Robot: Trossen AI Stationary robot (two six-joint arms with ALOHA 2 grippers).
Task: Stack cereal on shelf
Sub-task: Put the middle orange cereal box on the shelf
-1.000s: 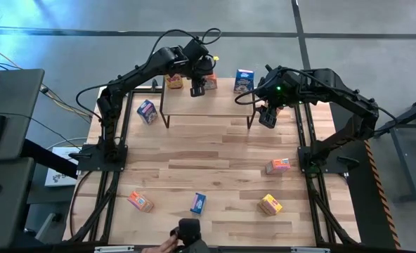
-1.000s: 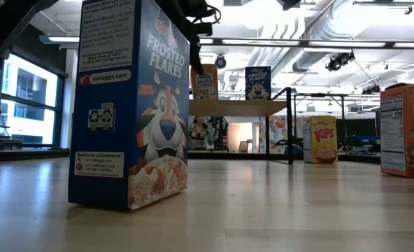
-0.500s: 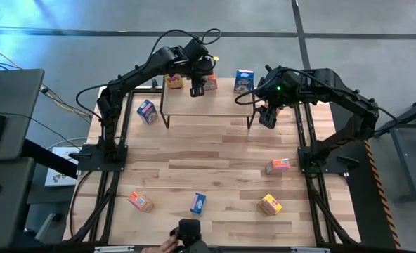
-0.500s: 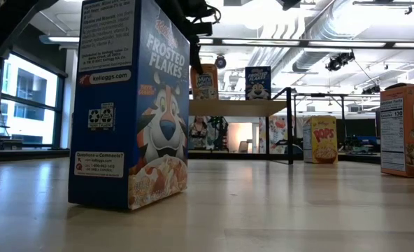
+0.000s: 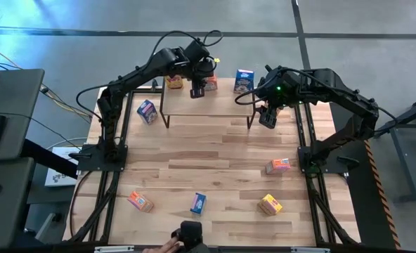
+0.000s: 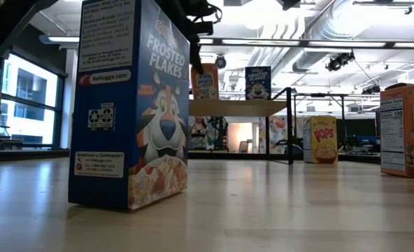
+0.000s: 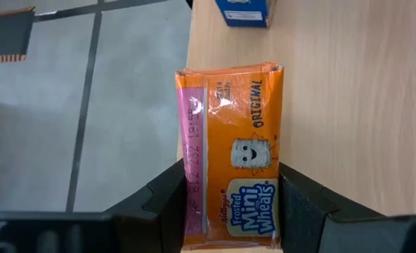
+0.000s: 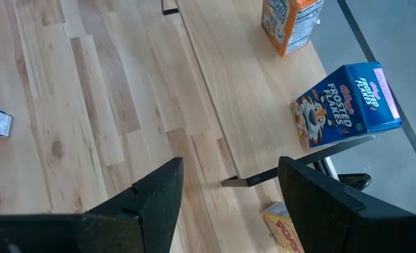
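Shelf (image 7: 348,105), left tool (image 7: 229,211) clamping orange box (image 7: 230,154)

Orange-red cereal box (image 7: 230,154) and blue box (image 5: 244,81) upright on shelf (image 5: 222,105) — others scattered.

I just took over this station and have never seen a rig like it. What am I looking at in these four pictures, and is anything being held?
Two dark robot arms work at a wooden table. One picture looks straight down, one sits at tabletop height, and one comes from each wrist.

The left end effector is shut on an orange-red Mini-Wheats box at the far edge of the shelf, a low plank on black legs. A blue Frosted Flakes box already stands there.

The right end effector hangs open and empty beside the shelf's right end.

More cereal boxes lie loose on the table, such as a blue one near the front.
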